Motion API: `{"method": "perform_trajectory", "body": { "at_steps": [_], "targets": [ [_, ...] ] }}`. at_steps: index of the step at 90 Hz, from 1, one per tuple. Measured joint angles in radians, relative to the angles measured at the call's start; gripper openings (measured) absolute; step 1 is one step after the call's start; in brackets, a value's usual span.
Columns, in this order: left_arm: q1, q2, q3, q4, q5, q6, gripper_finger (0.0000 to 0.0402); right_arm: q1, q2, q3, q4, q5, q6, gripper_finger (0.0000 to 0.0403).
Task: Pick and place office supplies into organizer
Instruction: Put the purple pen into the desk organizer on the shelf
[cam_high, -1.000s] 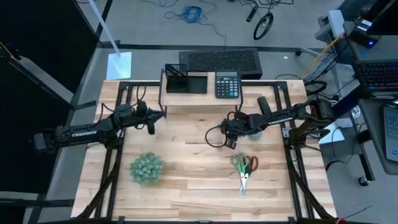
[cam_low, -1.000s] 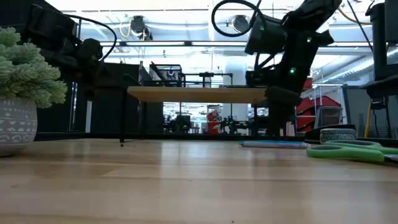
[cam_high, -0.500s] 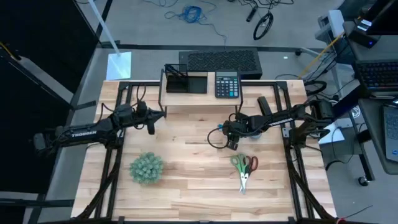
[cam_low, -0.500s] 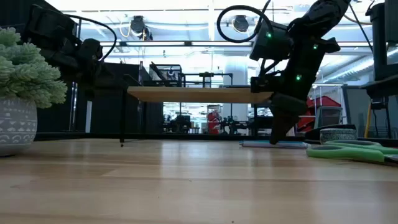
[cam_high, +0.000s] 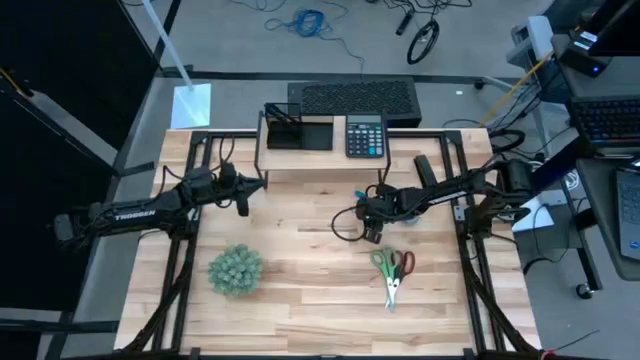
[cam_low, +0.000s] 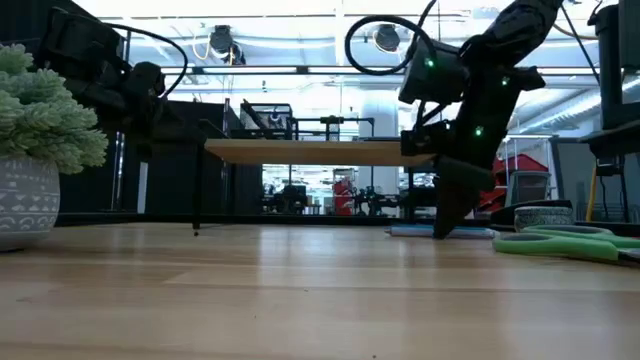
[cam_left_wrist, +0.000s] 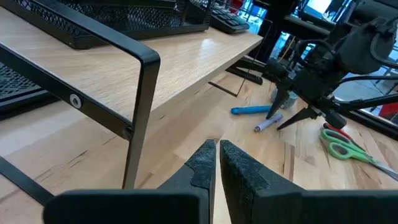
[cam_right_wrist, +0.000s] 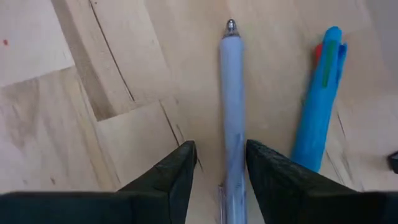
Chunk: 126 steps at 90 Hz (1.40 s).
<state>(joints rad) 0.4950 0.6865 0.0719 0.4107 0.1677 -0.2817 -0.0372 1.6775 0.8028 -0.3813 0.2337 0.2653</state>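
Between the right gripper's (cam_right_wrist: 216, 177) parted fingers lies a slim pale-blue pen (cam_right_wrist: 232, 118), a brighter blue pen (cam_right_wrist: 317, 106) just beside, on the light plank table (cam_high: 300, 280); left gripper (cam_left_wrist: 216, 163) pinched closed.

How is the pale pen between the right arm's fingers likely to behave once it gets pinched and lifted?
The pale pen looks slim, smooth and round, so it may roll or slip if nudged. It probably stays stiff and light. The right end effector straddles it, open, which should help centre it; the blue pen beside it might get bumped.
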Motion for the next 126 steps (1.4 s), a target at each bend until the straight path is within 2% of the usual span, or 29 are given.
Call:
{"method": "perform_trajectory", "body": {
  "at_steps": [8, 25, 30, 49, 67, 79, 107, 114, 126],
  "targets": [
    [0.0, 0.0, 0.0, 0.0, 0.0, 0.0, 0.001, 0.0, 0.001, 0.0, 0.0, -0.006, -0.012, 0.0109],
    [0.0, 0.0, 0.0, 0.0, 0.0, 0.0, 0.001, -0.003, 0.003, -0.001, -0.001, -0.048, -0.016, 0.0026],
    [0.0, 0.0, 0.0, 0.0, 0.0, 0.0, 0.001, -0.003, 0.003, -0.001, -0.001, -0.049, -0.012, 0.0013],
    [0.0, 0.0, 0.0, 0.0, 0.0, -0.004, 0.001, -0.003, -0.001, -0.002, 0.012, -0.069, 0.019, 0.0017],
    [0.0, 0.0, 0.0, 0.0, 0.002, -0.08, 0.001, 0.002, -0.012, 0.03, -0.002, -0.094, 0.029, 0.0008],
    [0.0, 0.0, 0.0, 0.001, 0.01, -0.08, 0.001, 0.01, -0.045, 0.05, 0.043, -0.138, 0.02, 0.0006],
    [-0.006, 0.0, 0.0, 0.0, 0.029, -0.081, 0.001, 0.032, -0.061, 0.054, 0.169, -0.14, -0.003, 0.0005],
    [-0.016, 0.0, 0.0, 0.001, 0.051, -0.08, 0.001, 0.033, -0.062, 0.054, 0.216, -0.139, -0.013, 0.0005],
    [-0.041, 0.0, 0.0, 0.01, 0.148, -0.072, 0.0013, 0.033, -0.067, 0.054, 0.324, -0.162, -0.02, 0.0005]
  ]
}}
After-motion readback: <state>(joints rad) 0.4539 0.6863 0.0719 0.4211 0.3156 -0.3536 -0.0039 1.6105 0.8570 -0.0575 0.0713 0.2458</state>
